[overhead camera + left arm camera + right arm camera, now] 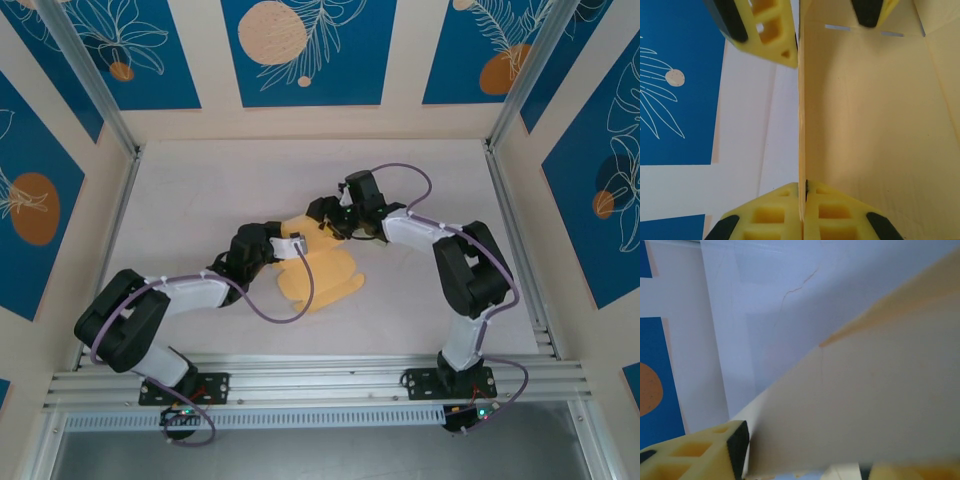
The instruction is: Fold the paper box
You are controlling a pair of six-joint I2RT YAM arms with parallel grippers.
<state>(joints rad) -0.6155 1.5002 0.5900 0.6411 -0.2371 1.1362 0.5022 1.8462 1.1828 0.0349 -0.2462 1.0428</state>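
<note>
The yellow paper box [322,270] lies partly unfolded in the middle of the table, one panel raised at its far end. In the left wrist view that panel [875,125] stands on edge, and my left gripper [804,189] is shut on its near edge. From above, the left gripper [298,243] sits at the box's left rear. My right gripper [330,218] meets the box from the right. It stands open, and its fingers [771,31] straddle the raised panel's far edge. The right wrist view has the panel [870,405] passing between the wide-apart fingers [715,452].
The white table [200,190] is bounded by metal frame posts [110,110] and blue patterned walls. A metal rail [320,375] runs along the near edge by the arm bases. Purple cables loop over both arms.
</note>
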